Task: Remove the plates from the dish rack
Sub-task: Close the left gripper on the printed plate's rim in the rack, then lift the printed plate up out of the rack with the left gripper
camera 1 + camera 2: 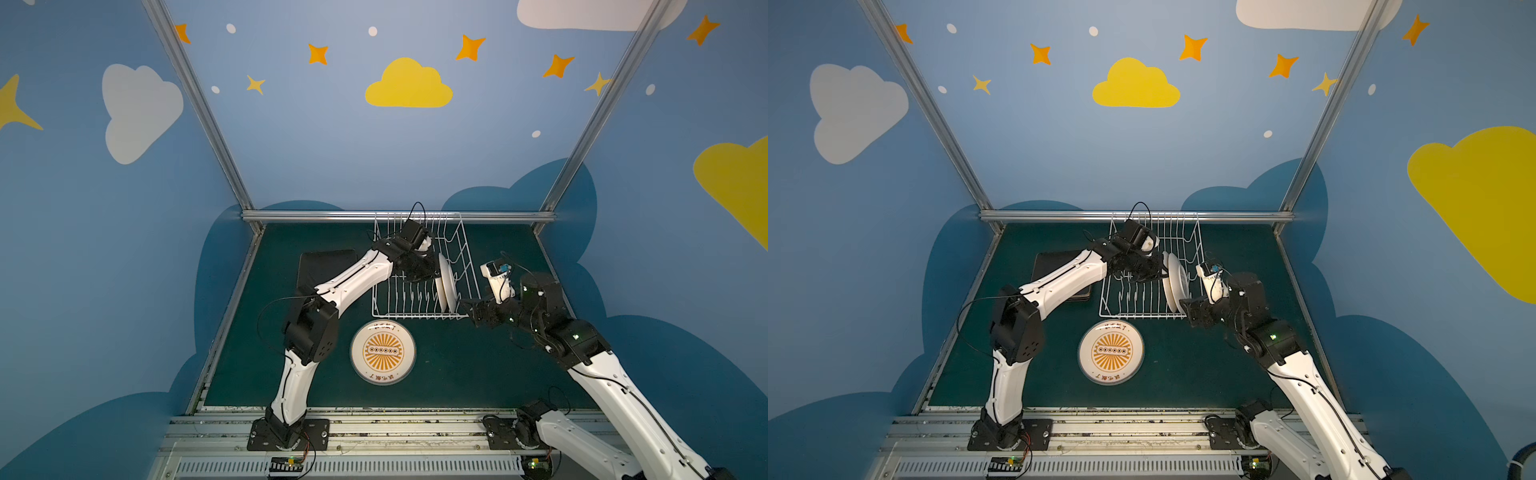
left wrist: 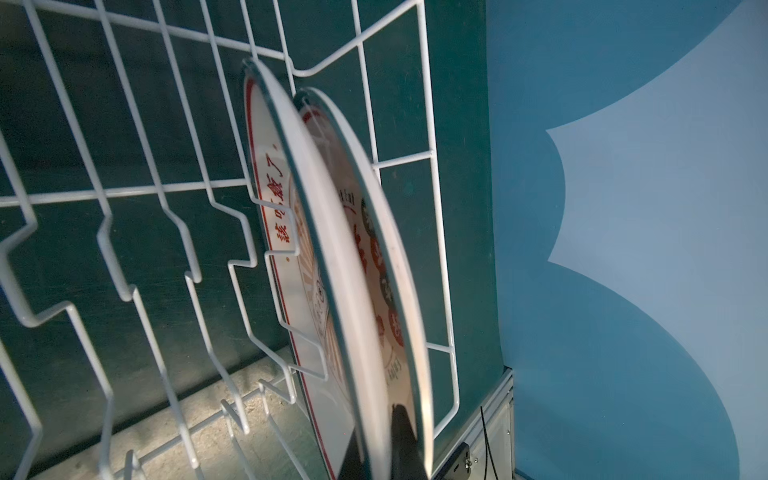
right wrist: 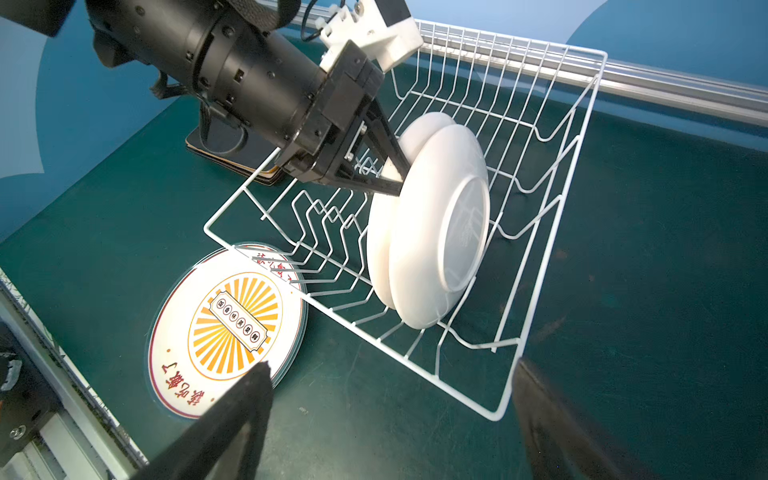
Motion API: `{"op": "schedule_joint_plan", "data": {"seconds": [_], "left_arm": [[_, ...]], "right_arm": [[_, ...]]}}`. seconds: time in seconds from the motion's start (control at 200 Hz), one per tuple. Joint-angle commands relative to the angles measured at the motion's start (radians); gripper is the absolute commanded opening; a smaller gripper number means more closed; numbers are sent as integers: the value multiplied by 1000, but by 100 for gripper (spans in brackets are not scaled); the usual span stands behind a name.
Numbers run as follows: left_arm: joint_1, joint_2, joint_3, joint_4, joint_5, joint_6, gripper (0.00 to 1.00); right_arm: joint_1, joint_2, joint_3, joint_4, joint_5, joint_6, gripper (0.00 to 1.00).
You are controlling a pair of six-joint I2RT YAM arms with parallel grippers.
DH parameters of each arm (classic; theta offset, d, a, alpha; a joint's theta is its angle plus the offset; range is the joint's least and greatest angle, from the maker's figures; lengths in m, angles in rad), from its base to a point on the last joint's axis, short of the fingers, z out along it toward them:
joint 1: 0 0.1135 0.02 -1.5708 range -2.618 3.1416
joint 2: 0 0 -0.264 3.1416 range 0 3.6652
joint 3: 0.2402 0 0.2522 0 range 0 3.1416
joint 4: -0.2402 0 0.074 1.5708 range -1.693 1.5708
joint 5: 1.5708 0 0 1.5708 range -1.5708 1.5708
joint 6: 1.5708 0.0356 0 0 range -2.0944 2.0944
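The left gripper (image 3: 400,183) is pinched tight on the rim of a standing plate (image 3: 380,249) — one finger between it and the second plate (image 3: 436,232) just beside; both stand in the dish rack (image 3: 552,232); the right gripper (image 1: 469,309) gapes empty off the rack's near corner; a sunburst plate (image 3: 232,324) lies flat on the table (image 1: 478,374)

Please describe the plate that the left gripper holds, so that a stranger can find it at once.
Find the white wire dish rack at the back of the green table; two round plates stand on edge at its right end. The wanted one is the inner plate, beside the empty tines, with the left gripper clamped on its rim; the outer plate is not gripped.
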Motion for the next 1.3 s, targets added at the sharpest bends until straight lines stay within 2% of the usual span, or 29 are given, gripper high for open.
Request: {"op": "schedule_joint_plan", "data": {"seconds": [0.0,0.661,0.906,1.161,1.292], "left_arm": [[13,-67,0,-61,-32,-23,3],[21,-250,-48,-86,-115,-12,3],[24,-284,-50,-88,-114,-9,3],[27,-355,-97,-10,-114,-14,3],[32,-413,-143,75,-108,29,3]], "right_arm": [[-6,-4,41,-5,1,13,90],[-4,-14,42,-8,12,23,90],[-4,8,64,-18,13,69,89],[-5,15,77,-19,15,98,90],[-6,10,93,-19,35,138,92]]}}
